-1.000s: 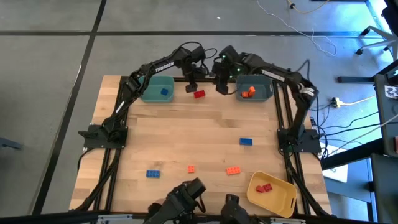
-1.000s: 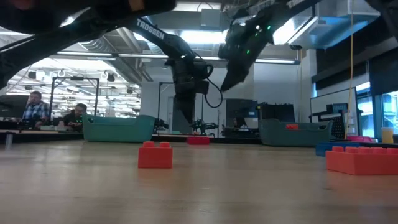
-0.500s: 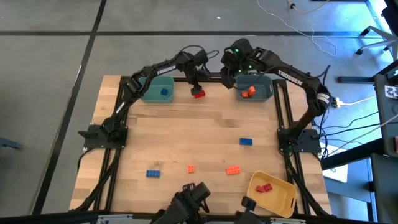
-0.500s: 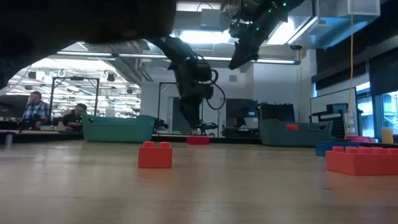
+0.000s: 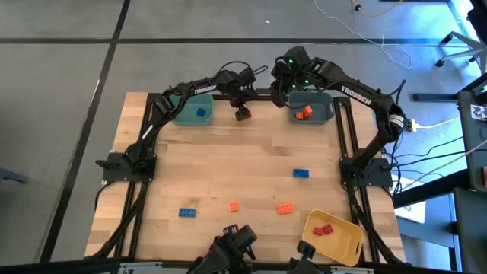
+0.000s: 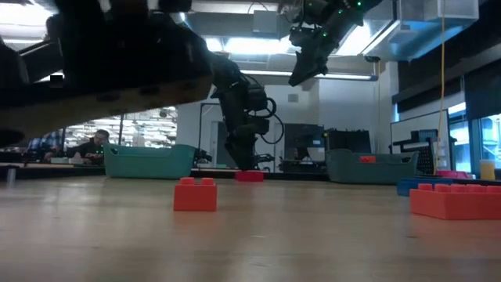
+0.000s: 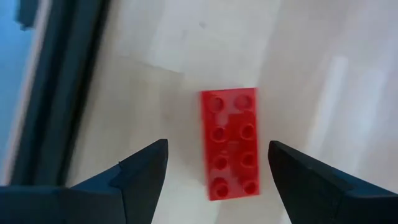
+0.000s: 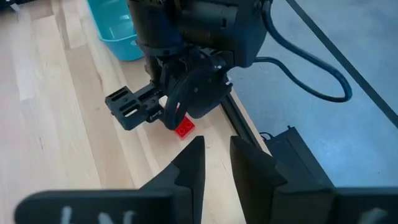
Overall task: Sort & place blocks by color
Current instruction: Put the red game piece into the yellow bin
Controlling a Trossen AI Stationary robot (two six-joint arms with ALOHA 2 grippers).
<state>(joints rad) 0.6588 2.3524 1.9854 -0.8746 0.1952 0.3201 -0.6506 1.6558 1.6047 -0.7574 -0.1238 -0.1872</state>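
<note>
A red oblong block (image 7: 230, 143) lies flat, studs up, on the wooden table near its far edge (image 5: 244, 116), between the teal bin (image 5: 183, 114) and the grey-blue bin (image 5: 323, 108). My left gripper (image 7: 217, 146) is open and points down over this block, one finger on either side of its long sides, with a gap on both. My right gripper (image 8: 216, 149) hangs high above the table beside the grey-blue bin (image 5: 282, 86). Its fingers stand a narrow gap apart with nothing between them.
The teal bin holds a blue block (image 5: 201, 113), the grey-blue bin orange ones (image 5: 304, 112), and the yellow bin (image 5: 344, 245) at the near right red ones (image 5: 323, 229). Loose blocks lie on the table: blue (image 5: 301, 173), blue (image 5: 187, 212), orange (image 5: 233, 206), orange (image 5: 285, 208).
My left gripper has come down toward the red block, rolling at the wrist, and now straddles it. My right gripper rose away from the table toward the far edge, then kept still. The red block has not moved.
</note>
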